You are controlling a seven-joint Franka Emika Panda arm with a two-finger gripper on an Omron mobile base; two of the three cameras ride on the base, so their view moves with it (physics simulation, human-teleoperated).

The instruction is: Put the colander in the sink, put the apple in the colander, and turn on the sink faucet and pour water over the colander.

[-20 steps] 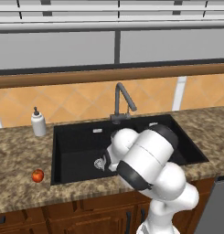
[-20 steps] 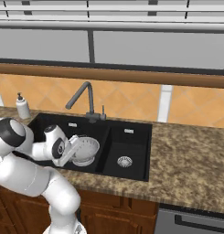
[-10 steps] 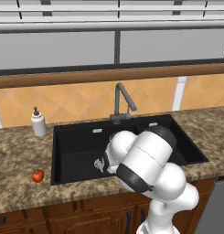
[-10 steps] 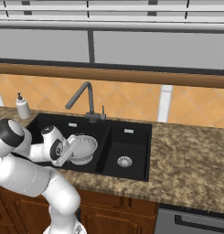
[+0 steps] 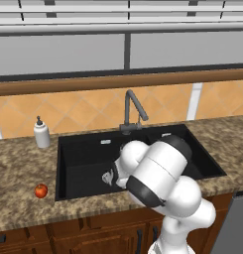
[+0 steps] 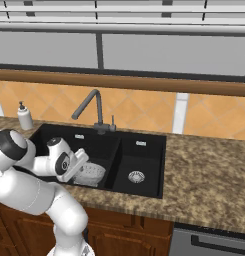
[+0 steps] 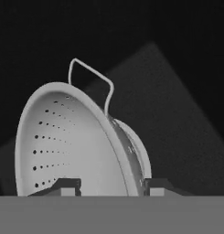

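The silvery colander (image 6: 90, 174) lies in the large left basin of the black sink (image 6: 144, 150), under my gripper (image 6: 79, 162). In the hand view the colander (image 7: 72, 141) shows its perforated inside and a wire handle, and its rim runs between my gripper's (image 7: 113, 185) two fingertips, which stand apart on either side of it. A sliver of the colander (image 5: 108, 176) shows beside my arm in the left base view. The red apple (image 5: 40, 190) sits on the counter left of the sink (image 5: 83, 149). The dark faucet (image 5: 131, 106) stands behind the basins, with no water running.
A white soap bottle (image 5: 41, 134) stands on the counter at the sink's back left corner. The smaller right basin has a round silver drain (image 6: 136, 176). Granite counter (image 6: 209, 175) stretches to the right. A tiled wall rises behind the faucet (image 6: 91, 107).
The fingers, shut on the colander's rim before, have parted. The colander has settled lower in the large basin and the arm has barely moved.
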